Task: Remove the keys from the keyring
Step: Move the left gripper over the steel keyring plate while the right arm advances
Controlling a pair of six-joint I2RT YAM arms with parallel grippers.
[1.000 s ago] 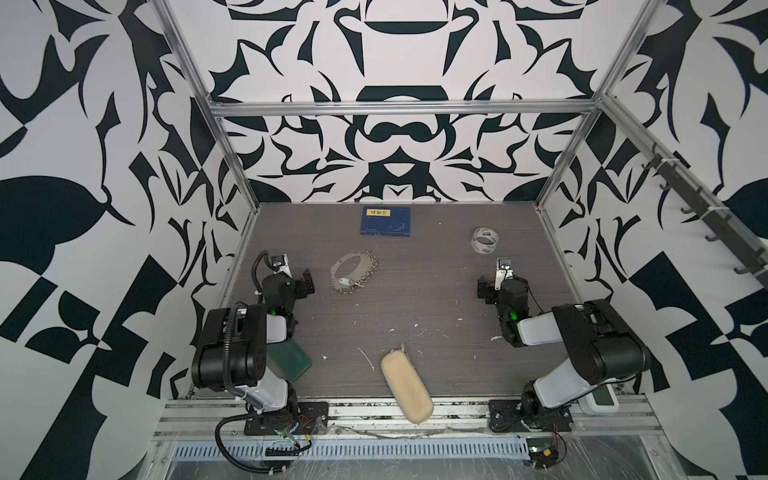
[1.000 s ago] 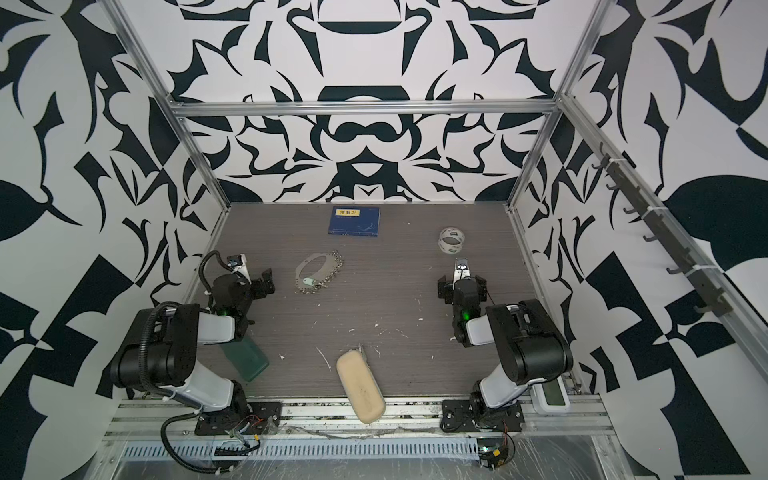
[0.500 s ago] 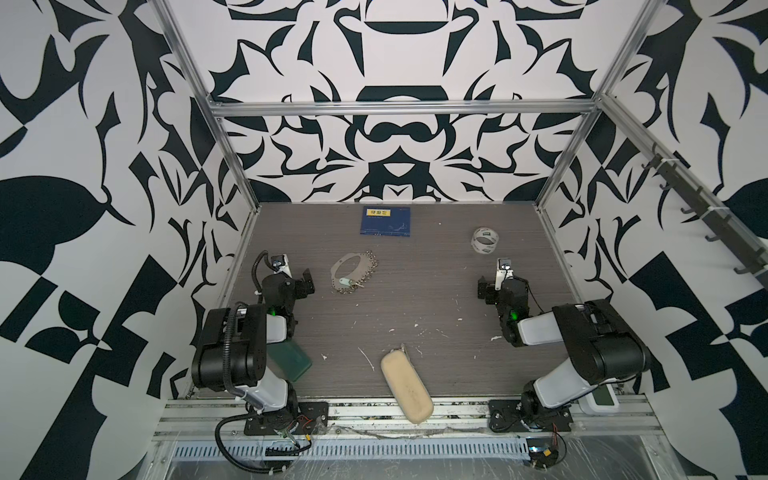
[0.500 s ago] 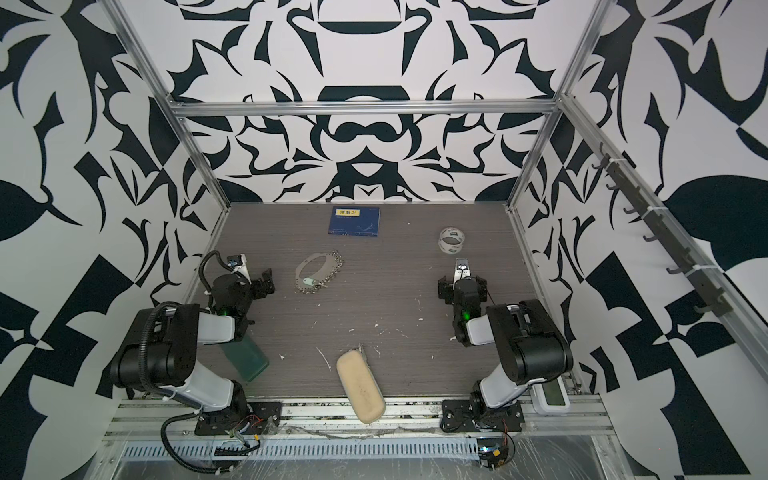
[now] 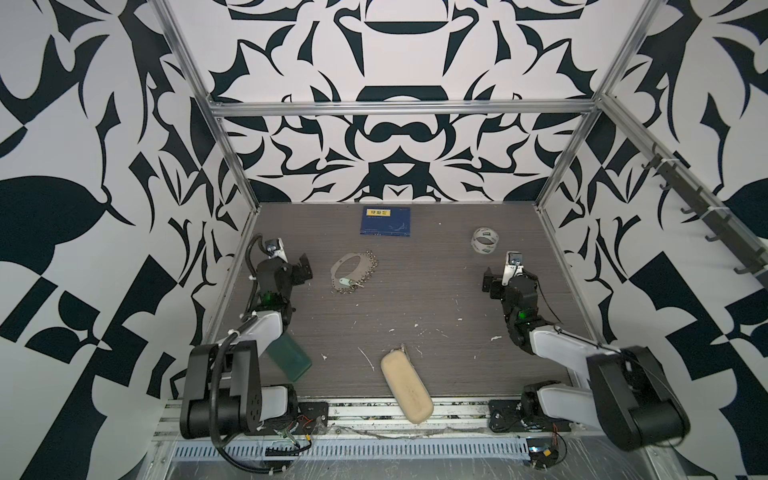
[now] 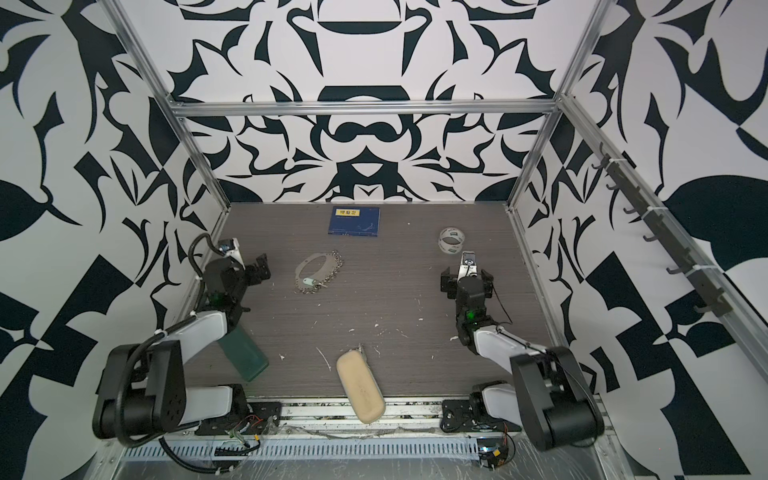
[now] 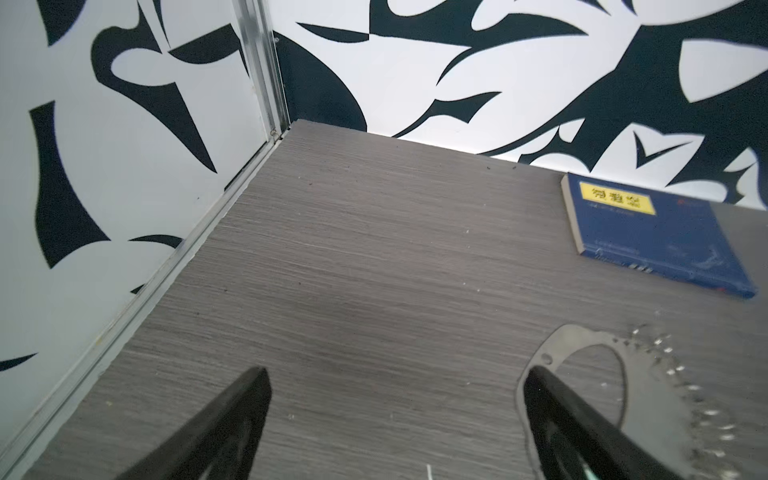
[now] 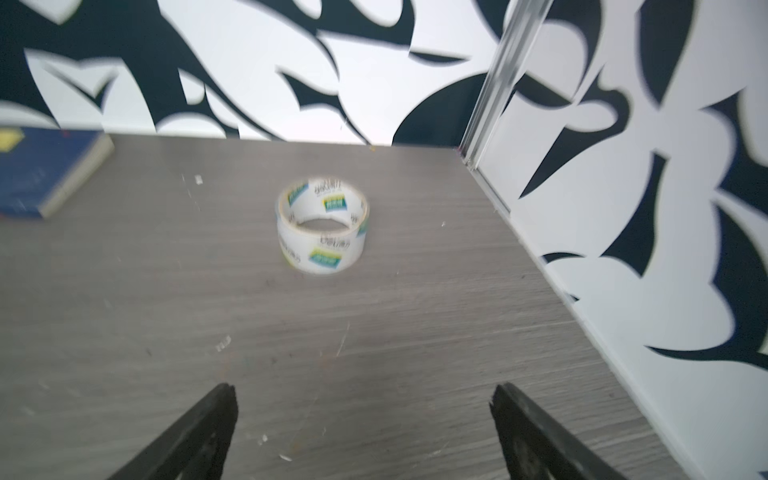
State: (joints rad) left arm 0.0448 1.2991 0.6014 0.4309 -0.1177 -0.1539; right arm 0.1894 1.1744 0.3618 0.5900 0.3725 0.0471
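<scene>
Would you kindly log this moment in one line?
left claw: open, empty, near keyring | right claw: open, empty, facing tape roll | key: at keyring, untouched | removal: not begun

Reads as a robotics lab test cell. Boxed in by white wall panels printed with bold black abstract shapes (image 5: 399, 54), held in a bare aluminium extrusion frame (image 5: 399, 109). Floored with a grey wood-grain tabletop (image 5: 436, 299). Bolted along the front edge: black-and-white left robot arm (image 5: 266, 328) and right robot arm (image 5: 557, 349), above thin loose wires (image 5: 302, 428) and a slotted grey cable duct (image 5: 353, 449). Fitted on one side wall with a dark rail of hooks (image 5: 702, 203). Strewn with unrelated props: blue softcover book (image 5: 385, 222), printed clear tape roll (image 5: 485, 240), beige oblong case (image 5: 407, 384), dark green block (image 5: 289, 359).
</scene>
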